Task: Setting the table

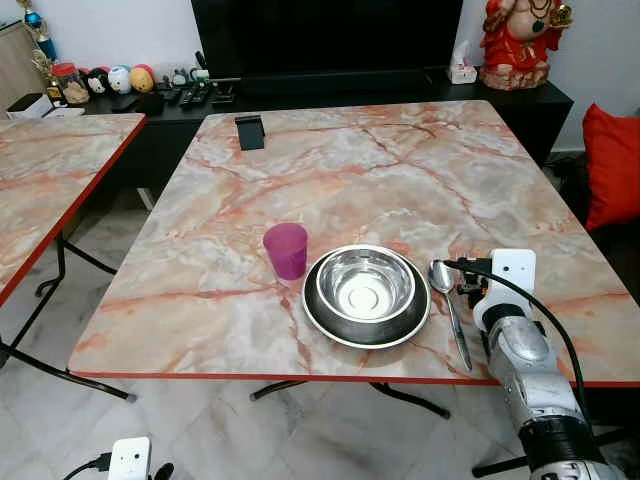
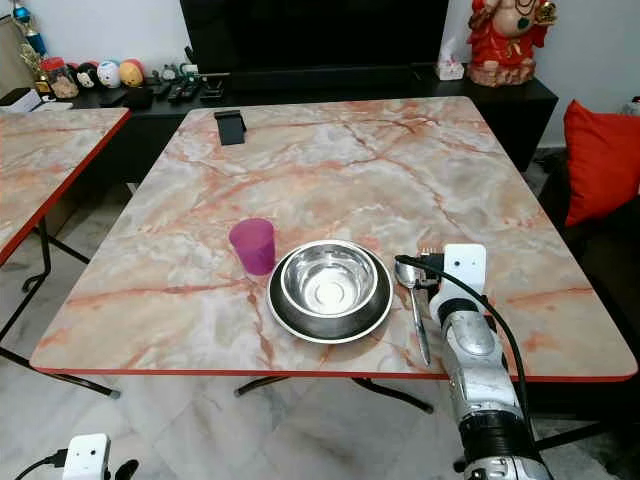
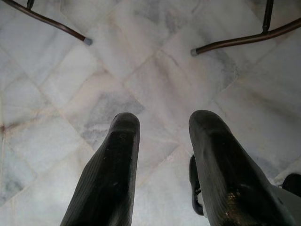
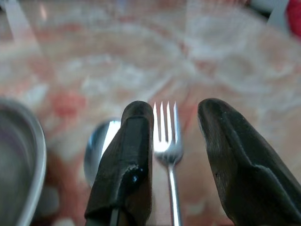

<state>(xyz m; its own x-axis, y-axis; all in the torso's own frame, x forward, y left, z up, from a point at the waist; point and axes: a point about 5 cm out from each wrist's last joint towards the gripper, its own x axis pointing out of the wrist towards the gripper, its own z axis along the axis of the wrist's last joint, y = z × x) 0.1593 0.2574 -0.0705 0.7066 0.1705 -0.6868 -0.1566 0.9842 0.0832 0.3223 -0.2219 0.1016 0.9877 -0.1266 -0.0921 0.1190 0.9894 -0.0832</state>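
Right pincer (image 4: 175, 141): your fingers are spread apart over the table (image 1: 400, 170), straddling the fork (image 4: 167, 141).
Fork: flat on the table, just beside the spoon (image 1: 448, 300).
Spoon: just right of the bowl (image 1: 366, 293).
Cup (image 1: 286, 249): just left of the bowl.
Left pincer (image 3: 162, 160): open, hanging over the floor (image 3: 141, 66).

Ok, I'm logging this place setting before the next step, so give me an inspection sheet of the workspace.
Surface: marble-look table, red edge.
Job's things: purple cup left of steel bowl on dark plate; spoon right of plate; fork beside spoon.
Clutter: black stand at far edge.
Grippers: right gripper open over fork; left gripper open above floor.
Cables: black cable on right arm.
Surroundings: second table, TV bench, red cushion.
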